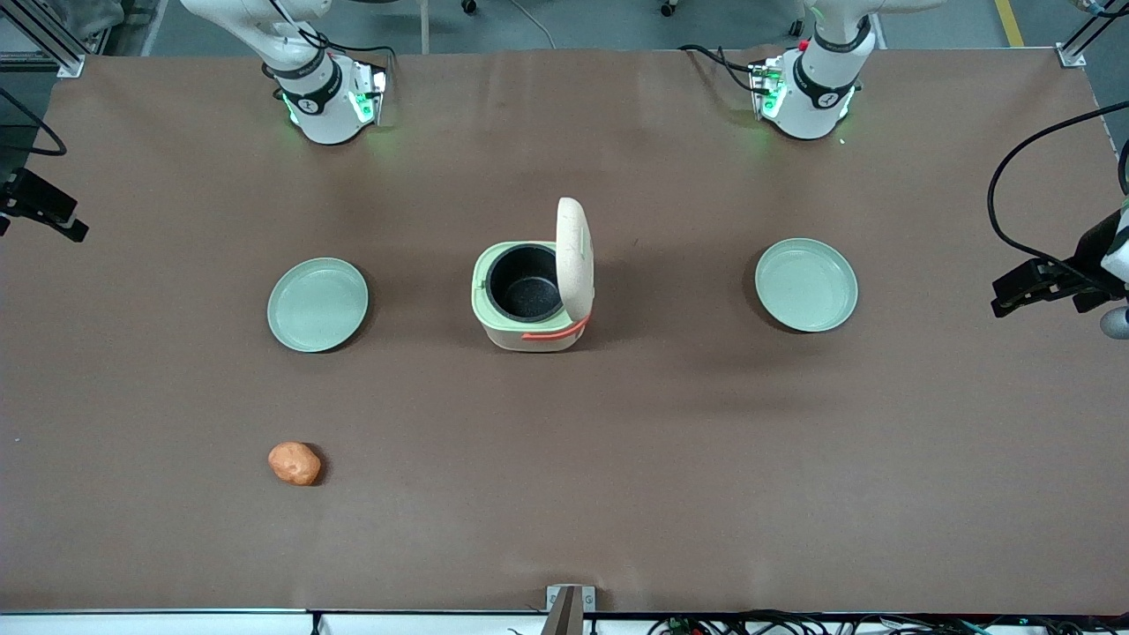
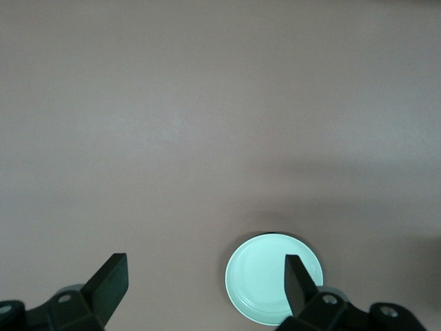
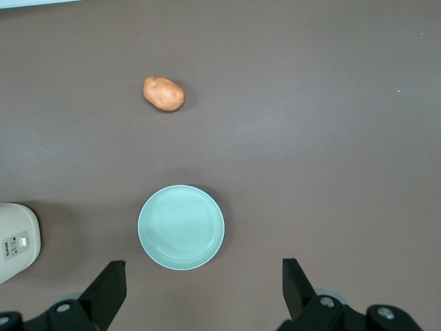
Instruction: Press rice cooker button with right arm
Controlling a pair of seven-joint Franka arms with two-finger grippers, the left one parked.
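Light: even, overhead | Shadows: soft, beside rice cooker [image 1: 534, 295] and plates | Gripper [image 3: 200, 286]: high over table | Focus: sharp

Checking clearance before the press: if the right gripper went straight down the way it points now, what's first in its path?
Probably bare table. The gripper, open, points down just off the rim of the pale green plate; depth is unclear, so it might clip that rim. The rice cooker lies off-line.

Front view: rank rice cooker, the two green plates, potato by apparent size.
1. rice cooker, lid up.
2. The two plates look alike; no ranking.
3. potato.
The gripper is open, above the working arm's plate.
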